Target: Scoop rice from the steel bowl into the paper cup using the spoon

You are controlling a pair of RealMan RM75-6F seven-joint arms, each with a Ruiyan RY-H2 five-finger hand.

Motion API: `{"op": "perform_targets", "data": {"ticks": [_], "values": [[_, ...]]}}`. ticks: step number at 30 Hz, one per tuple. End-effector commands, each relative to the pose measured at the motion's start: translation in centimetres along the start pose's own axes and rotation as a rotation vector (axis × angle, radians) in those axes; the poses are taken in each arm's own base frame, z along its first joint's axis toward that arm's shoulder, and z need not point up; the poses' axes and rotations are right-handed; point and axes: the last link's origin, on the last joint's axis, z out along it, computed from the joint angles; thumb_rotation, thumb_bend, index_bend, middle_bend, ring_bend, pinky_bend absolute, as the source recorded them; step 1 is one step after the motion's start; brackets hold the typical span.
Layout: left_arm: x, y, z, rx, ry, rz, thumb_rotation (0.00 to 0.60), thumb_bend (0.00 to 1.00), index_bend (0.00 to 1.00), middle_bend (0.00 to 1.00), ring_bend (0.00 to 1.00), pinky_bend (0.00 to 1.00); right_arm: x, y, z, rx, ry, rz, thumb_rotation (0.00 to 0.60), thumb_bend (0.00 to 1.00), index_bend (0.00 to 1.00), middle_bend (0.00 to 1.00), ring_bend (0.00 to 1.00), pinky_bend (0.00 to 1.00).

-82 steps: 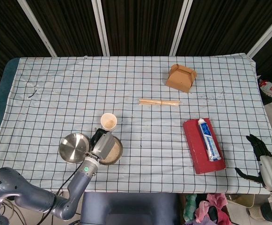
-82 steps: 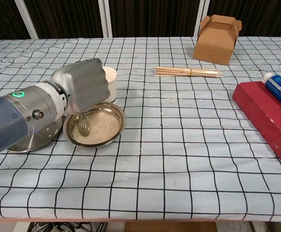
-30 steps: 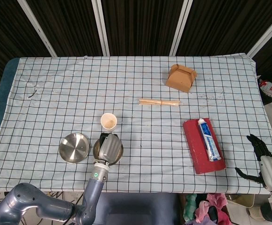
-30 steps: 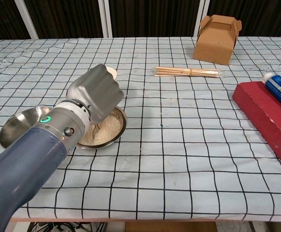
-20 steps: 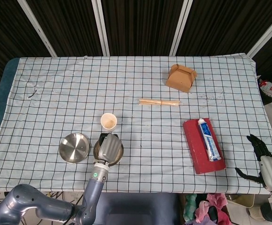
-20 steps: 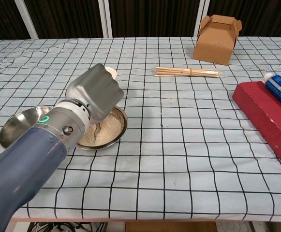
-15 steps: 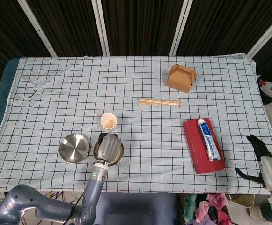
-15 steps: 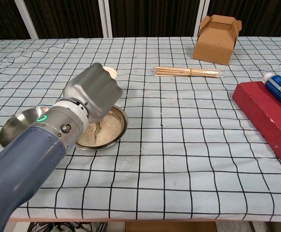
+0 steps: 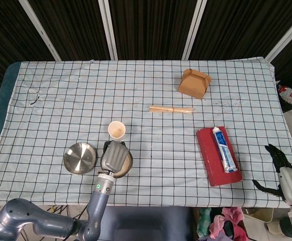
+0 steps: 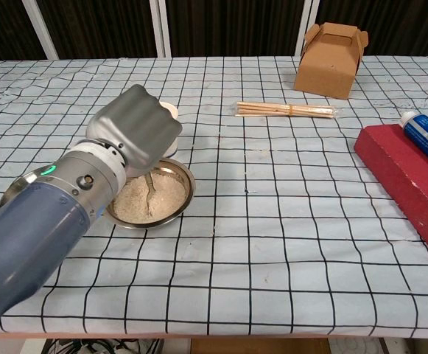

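Right hand (image 9: 282, 173) over the worktop's (image 9: 55, 95) near right corner; fingers apart, holding nothing. Left hand (image 10: 134, 133) over steel bowl (image 10: 183, 199) of rice (image 10: 166, 200), fingers hidden; spoon (image 10: 149, 193) handle runs down from it into the rice. Paper cup (image 9: 116, 130) just beyond the bowl. Second steel bowl (image 9: 79, 158) beside, left.
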Motion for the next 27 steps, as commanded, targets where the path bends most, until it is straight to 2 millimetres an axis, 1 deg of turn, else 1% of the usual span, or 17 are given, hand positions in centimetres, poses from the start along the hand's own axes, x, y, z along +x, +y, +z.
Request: {"op": "perform_targets", "data": {"ticks": [1,10,27], "values": [[0.0,-0.3,-0.1,0.005,-0.001,-0.015,0.6,0.5,0.8,1.0,1.0,1.0,0.0,0.0,0.0,0.0,-0.001,0.0,0.6,0.16,0.0,0.0,0.0,0.18],[-0.4,-1.0,-0.2,0.01,-0.007,-0.061,0.6,0.5,0.8,1.0,1.0,1.0,-0.1,0.0,0.0,0.001,-0.002,0.0,0.6,0.16,0.0,0.0,0.0,0.18],[-1.6,-1.9,-1.3,0.016,0.016,-0.264,0.6,0.5,0.8,1.0,1.0,1.0,-0.1,0.0,-0.1,0.001,-0.005,0.002,0.6,0.16,0.0,0.0,0.0,0.18]]}}
